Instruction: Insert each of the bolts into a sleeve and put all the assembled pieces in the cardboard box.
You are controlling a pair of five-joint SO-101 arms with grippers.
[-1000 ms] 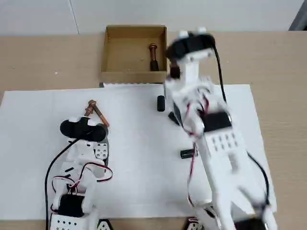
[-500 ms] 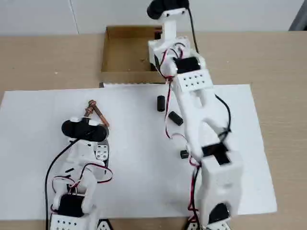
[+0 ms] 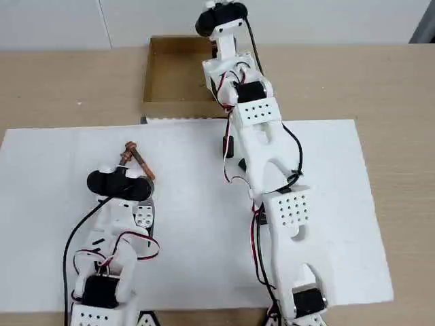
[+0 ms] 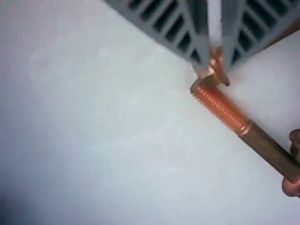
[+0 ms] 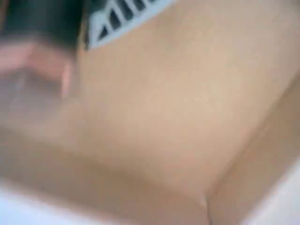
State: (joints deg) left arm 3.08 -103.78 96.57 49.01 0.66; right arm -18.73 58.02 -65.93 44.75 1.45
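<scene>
A copper bolt (image 4: 243,126) lies on the white paper, its threaded tip between the grey fingers of my left gripper (image 4: 212,61), which is shut on it. From above, this bolt (image 3: 138,160) lies just beyond the left gripper (image 3: 144,175). My right arm stretches over the cardboard box (image 3: 170,75), with the right gripper (image 3: 219,47) above the box's right part. In the blurred right wrist view, a dark sleeve with a copper bolt (image 5: 37,51) sits by the grey finger (image 5: 117,18) over the box floor (image 5: 187,117). Two black sleeves (image 3: 227,146) peek out beside the right arm.
The white paper sheet (image 3: 190,224) covers the table in front of the box. The right arm (image 3: 272,176) crosses its right half. A second copper head (image 4: 294,140) shows beside the bolt. Open paper lies between the two arms.
The right arm has swung forward from the box's right side to over the box, carrying a brown and dark piece. It now covers the assembled piece that lay in the box. The left arm has stayed put.
</scene>
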